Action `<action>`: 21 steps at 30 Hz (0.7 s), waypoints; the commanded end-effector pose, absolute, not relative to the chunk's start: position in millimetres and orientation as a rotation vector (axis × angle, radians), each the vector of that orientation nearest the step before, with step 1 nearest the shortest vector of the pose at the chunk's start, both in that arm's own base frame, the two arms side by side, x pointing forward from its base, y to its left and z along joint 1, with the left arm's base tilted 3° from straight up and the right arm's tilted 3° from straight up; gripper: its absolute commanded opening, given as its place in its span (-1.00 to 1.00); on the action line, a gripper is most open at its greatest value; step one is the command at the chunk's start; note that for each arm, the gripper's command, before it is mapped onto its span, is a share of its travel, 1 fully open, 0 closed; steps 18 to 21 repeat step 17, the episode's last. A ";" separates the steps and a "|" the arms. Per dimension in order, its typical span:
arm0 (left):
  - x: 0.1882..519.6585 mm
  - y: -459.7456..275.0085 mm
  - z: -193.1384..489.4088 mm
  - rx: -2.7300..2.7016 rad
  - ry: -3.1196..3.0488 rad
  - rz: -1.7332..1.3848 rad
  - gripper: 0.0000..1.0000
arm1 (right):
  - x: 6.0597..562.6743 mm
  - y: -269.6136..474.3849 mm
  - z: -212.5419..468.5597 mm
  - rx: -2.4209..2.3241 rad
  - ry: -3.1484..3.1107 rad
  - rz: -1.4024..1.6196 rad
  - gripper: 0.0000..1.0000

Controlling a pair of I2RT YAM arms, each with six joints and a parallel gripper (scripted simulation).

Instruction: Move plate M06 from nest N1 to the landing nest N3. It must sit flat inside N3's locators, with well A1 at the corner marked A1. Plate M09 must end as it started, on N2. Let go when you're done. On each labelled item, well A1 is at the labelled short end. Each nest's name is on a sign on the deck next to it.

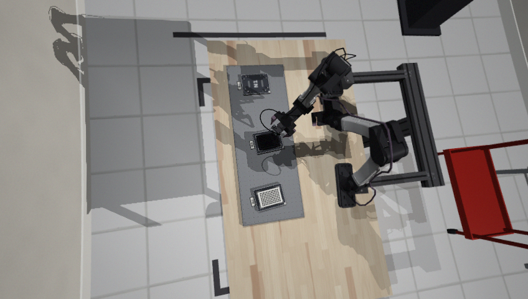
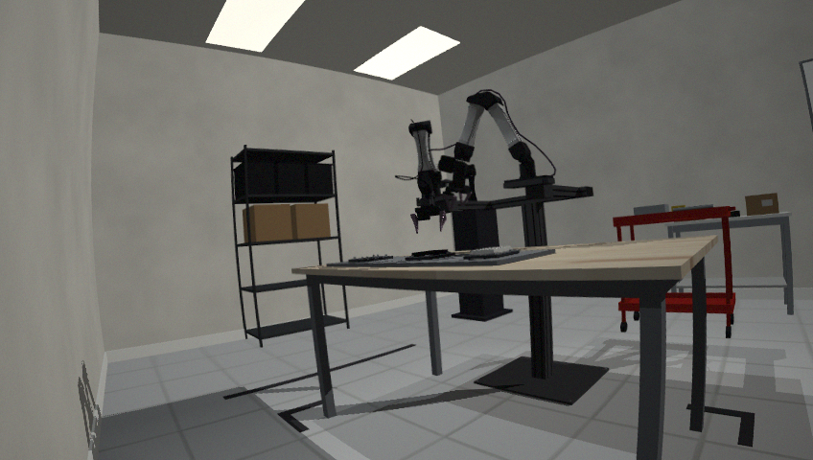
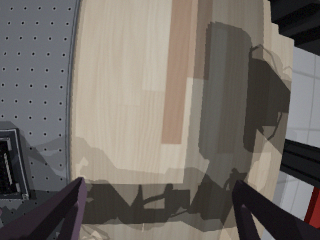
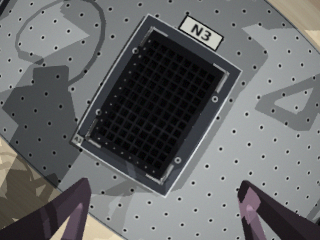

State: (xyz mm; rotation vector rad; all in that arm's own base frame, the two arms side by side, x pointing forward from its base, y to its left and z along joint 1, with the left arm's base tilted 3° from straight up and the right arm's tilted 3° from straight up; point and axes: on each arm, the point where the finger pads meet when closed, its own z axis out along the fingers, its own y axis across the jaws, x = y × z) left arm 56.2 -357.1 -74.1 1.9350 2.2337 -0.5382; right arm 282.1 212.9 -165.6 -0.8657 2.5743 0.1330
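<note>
The black plate M06 [image 1: 269, 141] [image 2: 431, 252] [image 4: 155, 105] lies in nest N3 [image 4: 200, 125], inside the four corner locators, and looks flat. The nest's A1 mark [image 4: 77, 140] is at its lower left corner in the right wrist view; the plate's own label is not legible. My right gripper [image 1: 282, 126] [image 2: 429, 229] [image 4: 165, 188] is open and empty above and beside the plate. My left gripper [image 1: 315, 119] [image 3: 160, 187] is open and empty over the wooden table. The white plate M09 [image 1: 269, 197] [image 2: 493, 251] sits on N2. Nest N1 [image 1: 246, 86] holds no plate.
The grey perforated deck [image 1: 259, 170] [image 3: 40, 100] carries the three nests in a row on the wooden table [image 1: 281, 255] [image 3: 115, 75]. The N3 sign [image 4: 201, 32] stands beside its nest. The two arms are close together near the deck's robot side.
</note>
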 end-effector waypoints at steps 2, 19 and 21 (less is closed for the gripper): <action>53.2 -352.3 -73.1 1.960 2.235 -0.530 1.00 | 294.1 222.7 -154.3 -0.861 2.511 0.166 1.00; 53.2 -352.3 -73.1 1.960 2.235 -0.530 1.00 | 292.6 223.6 -156.5 -0.869 2.514 0.165 1.00; 53.2 -352.3 -73.1 1.960 2.235 -0.530 1.00 | 292.6 223.6 -156.5 -0.869 2.514 0.165 1.00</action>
